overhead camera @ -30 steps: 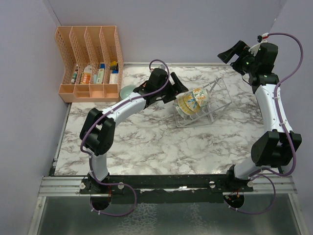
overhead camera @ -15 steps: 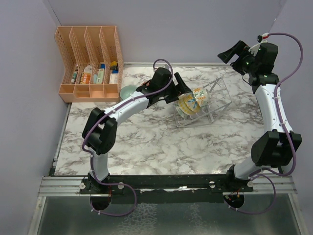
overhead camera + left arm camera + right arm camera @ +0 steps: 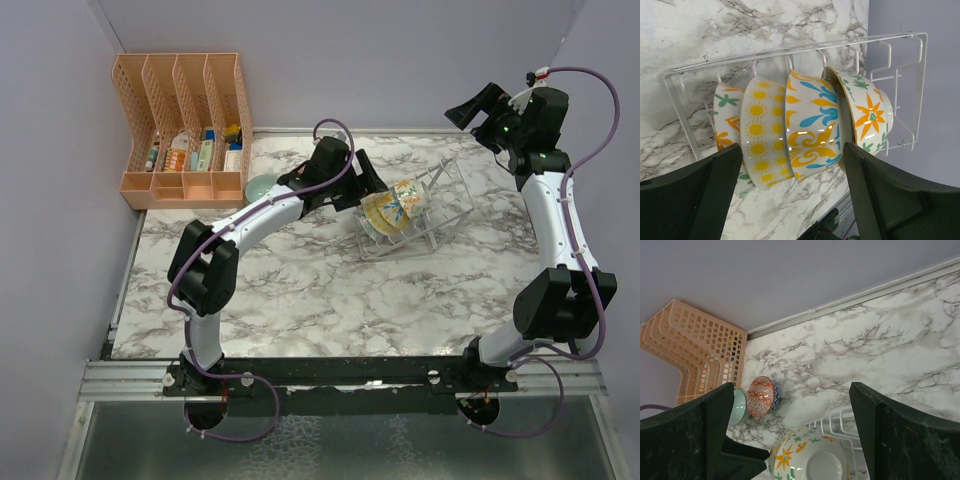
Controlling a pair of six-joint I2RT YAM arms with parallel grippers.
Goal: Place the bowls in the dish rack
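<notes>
The marble table (image 3: pixel 300 290) carries the wire rack (image 3: pixel 445 200) toward its far right; it looks light enough to skid if I nudge it. Four patterned bowls (image 3: pixel 812 125) stand on edge in its slots, and a red bowl (image 3: pixel 761 396) and a teal bowl (image 3: pixel 739 406) wait by the orange organizer (image 3: pixel 695 350), making six. Glazed, slick and chippable, I'd judge, so I'd pinch across a rim. My left gripper (image 3: pixel 792 150) and right gripper (image 3: pixel 792 390) are both spread wide, empty.

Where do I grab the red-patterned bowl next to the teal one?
The red-patterned bowl sits upright beside the pale teal bowl, orange organizer just beyond. Pinch its upper rim, jaws straddling the wall, coming down from above on the side away from both.
</notes>
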